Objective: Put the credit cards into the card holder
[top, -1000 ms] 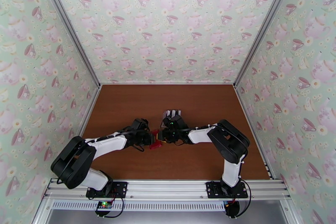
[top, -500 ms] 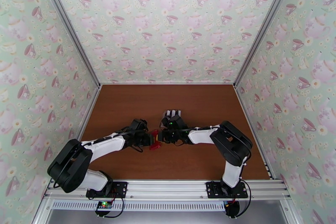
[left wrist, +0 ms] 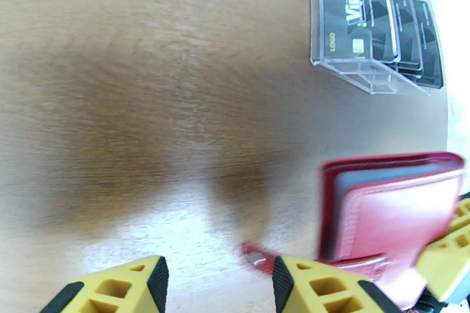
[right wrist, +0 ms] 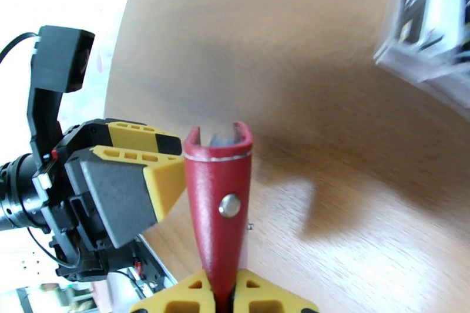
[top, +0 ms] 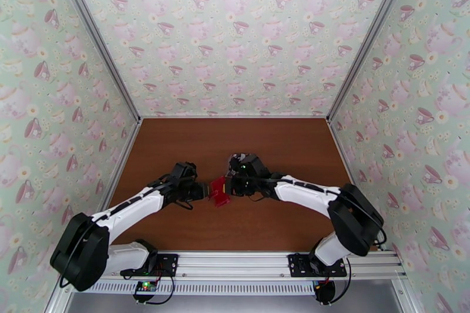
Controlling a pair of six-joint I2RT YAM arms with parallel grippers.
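Observation:
The card holder [top: 220, 191] is a red wallet held on edge just above the table, between the two arms. My right gripper [top: 231, 186] is shut on it; in the right wrist view its yellow fingers [right wrist: 194, 296] clamp the bottom of the card holder [right wrist: 222, 202], whose snap stud faces the camera. My left gripper [left wrist: 217, 282] is open, nothing between its fingers, the card holder [left wrist: 399, 214] just right of it. Black credit cards [left wrist: 376, 20] stand in a clear slotted stand. A blue-grey layer shows between the wallet's leaves; whether it is a card I cannot tell.
The clear stand [left wrist: 352, 67] sits on the brown table [top: 264, 226] just beyond the grippers, blurred at the upper right of the right wrist view [right wrist: 429, 20]. Patterned walls close in the table on three sides. A metal rail [top: 235, 261] runs along the near edge.
The right gripper has closed on the wallet. The left gripper has opened and drawn back to the left. Both arms have stretched out lower, the right elbow swinging right.

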